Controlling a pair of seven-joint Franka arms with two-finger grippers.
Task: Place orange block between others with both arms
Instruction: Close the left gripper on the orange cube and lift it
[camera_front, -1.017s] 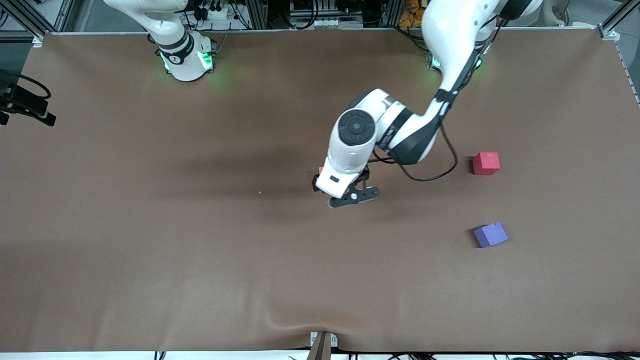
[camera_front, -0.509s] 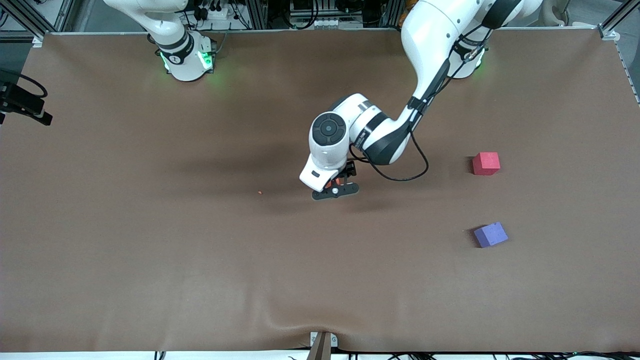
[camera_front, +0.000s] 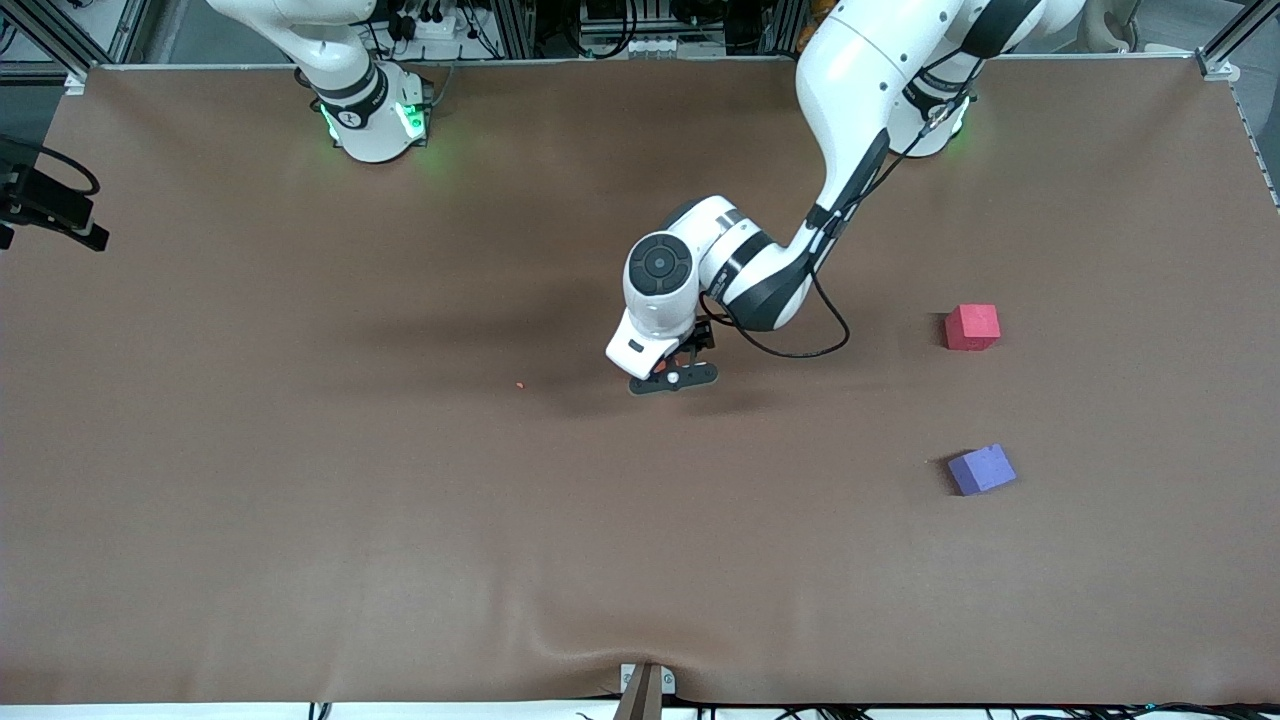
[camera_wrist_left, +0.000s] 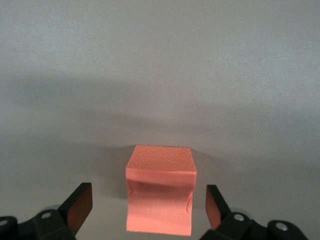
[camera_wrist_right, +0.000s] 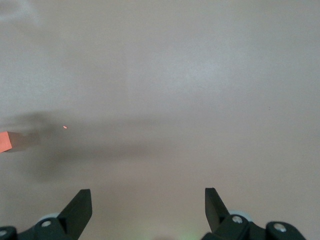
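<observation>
Bare desk (camera_front: 300, 480) lies all round the orange block (camera_wrist_left: 160, 192), with a gap either side between it and the left end effector's (camera_wrist_left: 147, 205) spread fingers. Red cube (camera_front: 972, 327) and purple cube (camera_front: 981, 469) sit well apart.

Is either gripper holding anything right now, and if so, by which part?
Nothing is held. The left gripper is open, its fingers either side of the small matte orange foam cube without touching. The right gripper waits open over bare table.

- A brown mat (camera_front: 300, 480) covers the whole table, rippled at the edge nearest the front camera
- Aluminium frame posts (camera_front: 510, 25), cables and a power strip (camera_front: 440, 25) line the robots' end
</observation>
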